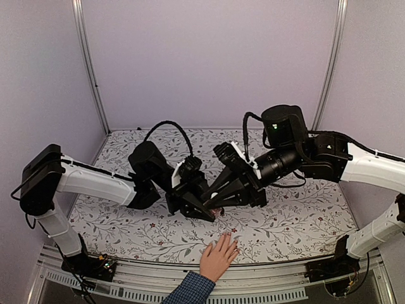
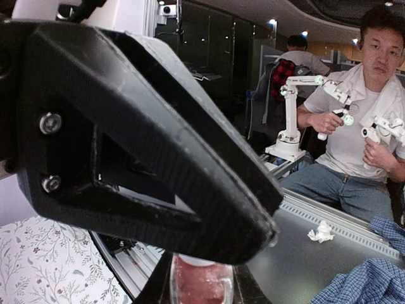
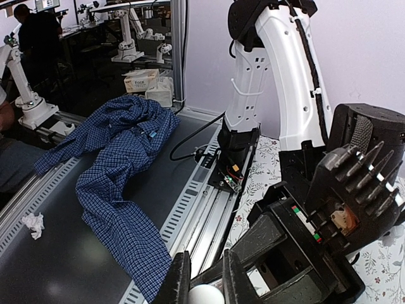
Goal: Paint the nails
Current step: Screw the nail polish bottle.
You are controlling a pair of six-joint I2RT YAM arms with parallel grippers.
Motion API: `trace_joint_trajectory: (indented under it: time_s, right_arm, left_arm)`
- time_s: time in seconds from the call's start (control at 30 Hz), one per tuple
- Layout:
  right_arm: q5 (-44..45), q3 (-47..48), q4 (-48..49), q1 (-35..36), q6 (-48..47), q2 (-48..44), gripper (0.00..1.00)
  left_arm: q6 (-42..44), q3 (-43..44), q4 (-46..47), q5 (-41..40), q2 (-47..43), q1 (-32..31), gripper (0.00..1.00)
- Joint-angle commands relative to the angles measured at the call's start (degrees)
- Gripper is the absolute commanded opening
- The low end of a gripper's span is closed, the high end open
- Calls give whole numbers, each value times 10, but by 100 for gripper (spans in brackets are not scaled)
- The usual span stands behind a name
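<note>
A light-skinned hand point(image 1: 218, 256) with a blue checked cuff point(image 1: 190, 289) lies flat at the table's near edge, fingers pointing away. Its nails point(image 1: 228, 237) are too small to make out. Just beyond the fingertips, both grippers meet over a small pink bottle point(image 1: 219, 213). My left gripper point(image 1: 201, 213) is shut on the bottle's pink body point(image 2: 201, 284). My right gripper point(image 1: 223, 201) is shut on its white cap point(image 3: 206, 296), with one finger point(image 3: 179, 278) on either side. The brush is hidden. The sleeve shows in the right wrist view point(image 3: 120, 190).
A floral cloth point(image 1: 304, 215) covers the table. A metal rail point(image 1: 272, 263) runs along the near edge. A crumpled tissue point(image 2: 321, 233) lies on the dark surface outside. A seated person point(image 2: 373, 126) is beyond it. The left arm's base point(image 3: 235, 158) stands on the rail.
</note>
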Motion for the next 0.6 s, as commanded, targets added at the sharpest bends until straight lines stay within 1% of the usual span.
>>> trace_joint_trajectory:
  time_s: [0.0, 0.23, 0.43, 0.57]
  right_arm:
    - [-12, 17, -9, 3, 8, 5, 0]
    - [5, 16, -9, 3, 34, 20, 0]
    - [55, 13, -1, 3, 66, 29, 0]
    - [90, 10, 11, 2, 86, 34, 0]
  left_arm:
    - [1, -2, 17, -23, -8, 7, 0]
    - [26, -36, 4, -141, -42, 42, 0]
    - [74, -67, -32, -261, -90, 53, 0]
    - [98, -90, -37, -335, -118, 53, 0]
